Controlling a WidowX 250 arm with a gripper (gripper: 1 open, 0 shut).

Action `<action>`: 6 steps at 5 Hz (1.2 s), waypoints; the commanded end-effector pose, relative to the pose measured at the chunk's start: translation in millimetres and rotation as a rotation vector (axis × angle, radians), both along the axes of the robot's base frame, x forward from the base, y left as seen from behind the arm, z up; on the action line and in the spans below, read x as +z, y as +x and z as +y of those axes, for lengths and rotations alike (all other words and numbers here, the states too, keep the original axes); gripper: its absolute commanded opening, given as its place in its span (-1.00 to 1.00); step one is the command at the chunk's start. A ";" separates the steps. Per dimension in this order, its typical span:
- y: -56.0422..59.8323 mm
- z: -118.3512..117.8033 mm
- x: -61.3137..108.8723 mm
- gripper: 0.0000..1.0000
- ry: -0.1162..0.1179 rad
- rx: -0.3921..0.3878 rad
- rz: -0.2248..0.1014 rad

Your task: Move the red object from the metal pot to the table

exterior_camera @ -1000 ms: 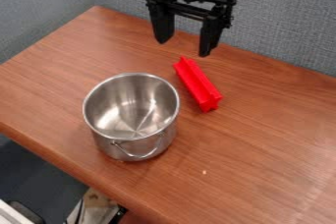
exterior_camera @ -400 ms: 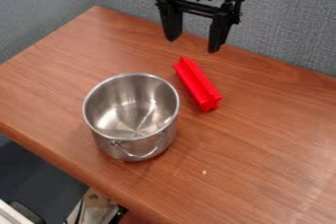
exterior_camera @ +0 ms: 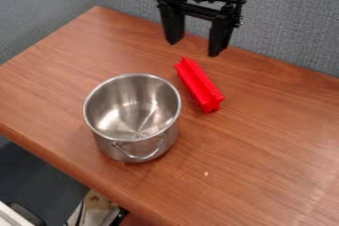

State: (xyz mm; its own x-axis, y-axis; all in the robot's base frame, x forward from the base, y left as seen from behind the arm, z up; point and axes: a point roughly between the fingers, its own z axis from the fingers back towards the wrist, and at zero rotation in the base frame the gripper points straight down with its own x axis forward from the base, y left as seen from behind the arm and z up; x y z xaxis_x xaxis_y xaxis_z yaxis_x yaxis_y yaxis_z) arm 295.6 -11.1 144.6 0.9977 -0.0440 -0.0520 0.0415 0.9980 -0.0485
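Note:
The red object (exterior_camera: 200, 82) lies flat on the table (exterior_camera: 279, 151), just right of the metal pot (exterior_camera: 133, 117) and not touching it. Nothing shows inside the shiny pot, which stands upright with its small handle toward the front. My gripper (exterior_camera: 195, 42) hangs open above the back of the table, a little behind the far end of the red bar, with nothing between its black fingers.
A grey wall runs behind the table. The table's front and left edges drop off to a dark floor with some clutter (exterior_camera: 93, 210) below.
My gripper has come down slightly and drifted a little to the right. The bar and the pot have not moved.

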 end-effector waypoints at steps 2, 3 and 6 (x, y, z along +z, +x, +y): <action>-18.4 14.3 21.8 1.00 -0.008 0.013 -0.059; -9.7 25.4 14.9 1.00 -0.004 -0.018 -0.066; 0.4 32.6 28.9 1.00 0.020 -0.248 -0.068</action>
State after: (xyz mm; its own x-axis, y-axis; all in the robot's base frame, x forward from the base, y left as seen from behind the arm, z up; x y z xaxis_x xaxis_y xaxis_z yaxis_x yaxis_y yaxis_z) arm 290.2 23.1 162.8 0.9613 -0.2740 -0.0277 0.2729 0.9613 -0.0386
